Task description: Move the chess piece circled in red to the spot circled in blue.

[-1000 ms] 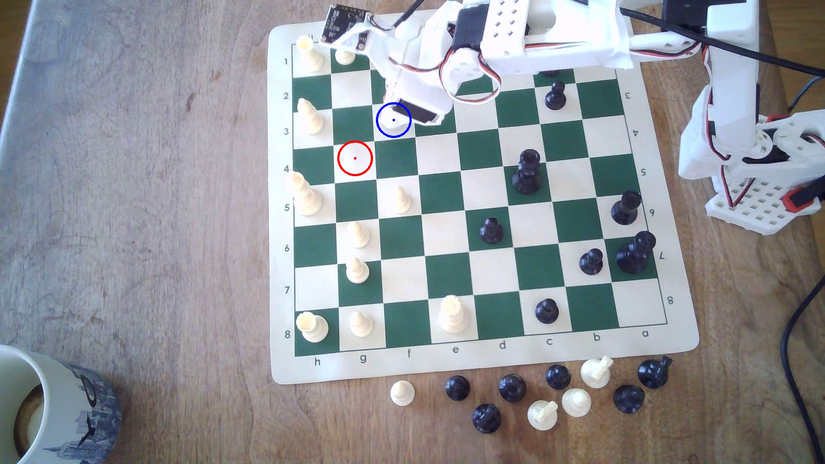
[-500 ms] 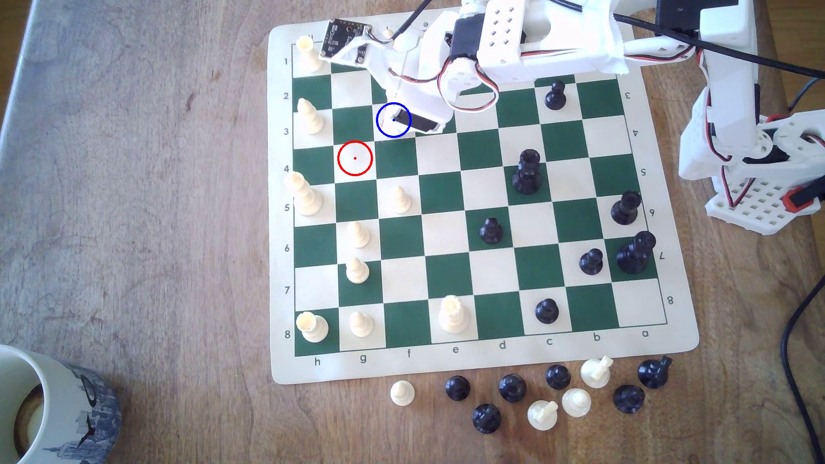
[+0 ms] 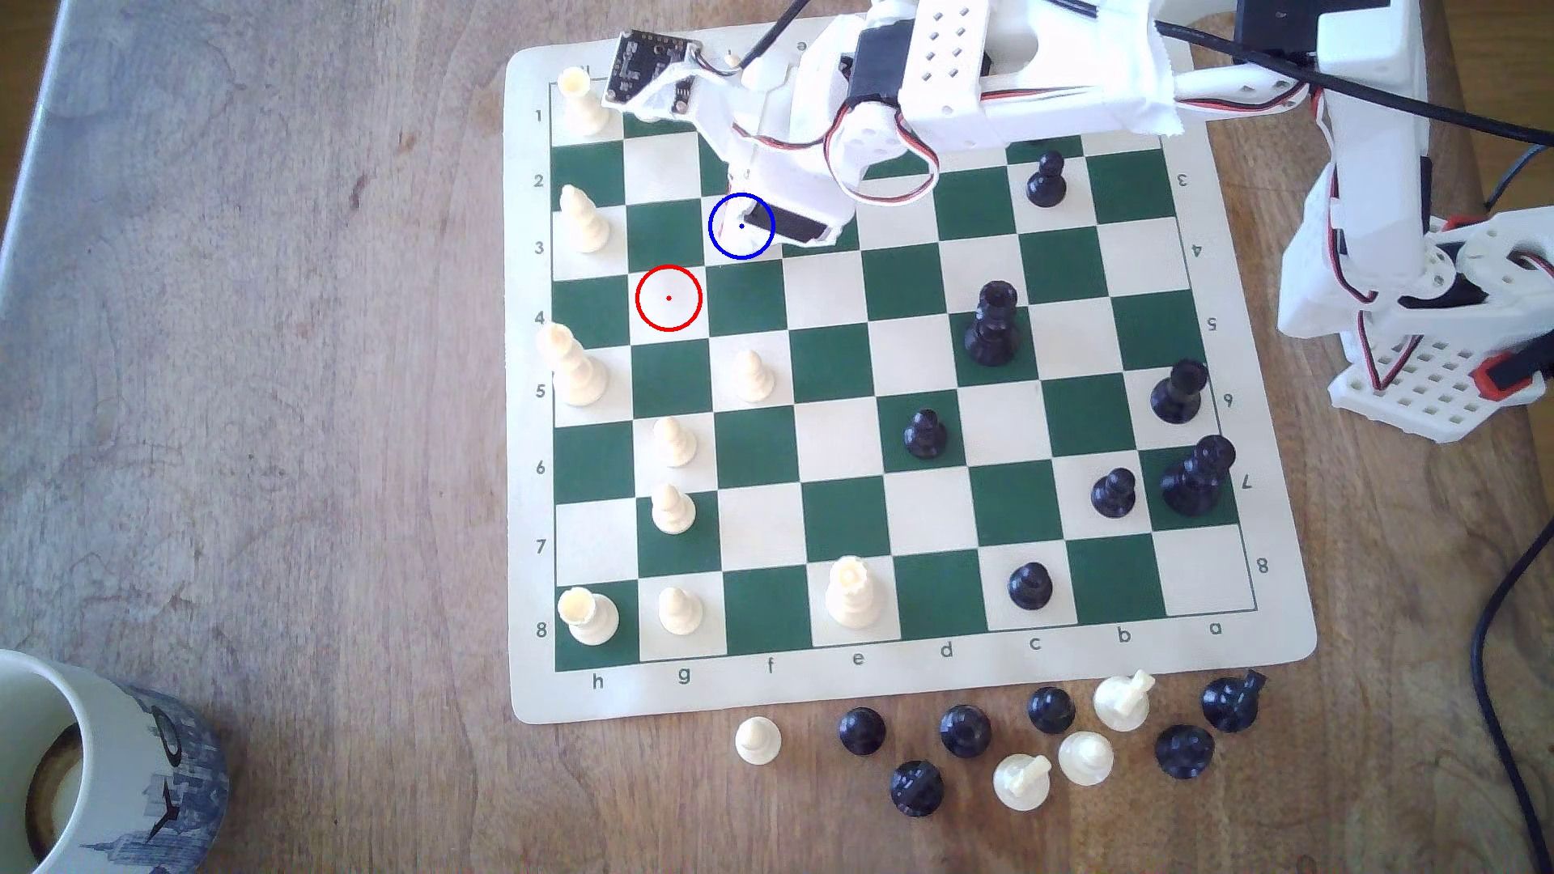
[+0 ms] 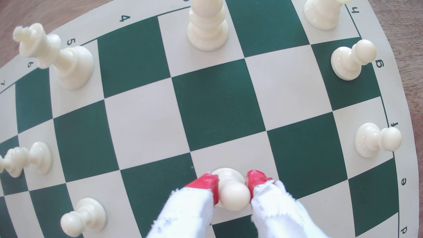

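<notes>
In the wrist view the chess piece (image 4: pixel 234 194), a small cream pawn with a ball head, stands upright on a cream square. My gripper (image 4: pixel 231 183) is shut on it, one red-tipped finger (image 4: pixel 206 182) pressing each side of its neck. In the exterior view my gripper (image 3: pixel 744 220) hangs over the spot (image 3: pixel 726 239), the cream square with the blue ring, and the gripper body hides the pawn there. The red-ringed cream square (image 3: pixel 668 298), one step diagonally toward the exterior view's lower left, is bare.
Tall cream pieces (image 3: pixel 582 220) line the board's left column in the exterior view, and a cream pawn (image 3: pixel 754 376) stands two rows below the spot. Black pieces (image 3: pixel 994 323) hold the right half. Captured pieces (image 3: pixel 964 729) lie below the board (image 3: pixel 866 681). A mug (image 3: pixel 109 765) sits at lower left.
The gripper head has come down slightly over the blue ring. No piece on the board has moved.
</notes>
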Available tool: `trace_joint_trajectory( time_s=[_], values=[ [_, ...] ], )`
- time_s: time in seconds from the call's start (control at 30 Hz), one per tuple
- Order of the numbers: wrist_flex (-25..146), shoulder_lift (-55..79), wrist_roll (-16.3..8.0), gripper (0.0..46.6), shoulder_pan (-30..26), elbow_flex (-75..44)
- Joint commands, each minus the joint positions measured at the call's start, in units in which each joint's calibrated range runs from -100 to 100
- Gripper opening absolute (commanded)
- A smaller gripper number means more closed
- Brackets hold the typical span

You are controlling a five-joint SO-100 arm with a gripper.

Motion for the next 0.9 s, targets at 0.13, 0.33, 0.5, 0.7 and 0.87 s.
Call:
trace_joint_trajectory(
  time_s=[0.13,0.33,0.5,0.7,0.87],
  values=[
    [1.0,-4.2,0.3,1.4,1.4,-4.7],
    [0.4,-3.8,0.0,4.4,1.3,-5.3],
    [-0.1,-3.9,-0.6,16.8,0.9,-5.3],
    [-0.1,-7.2,-1.3,22.5,1.2,-3.9],
    [0.6,-16.0,-1.8,24.4,0.7,4.5]
  ],
)
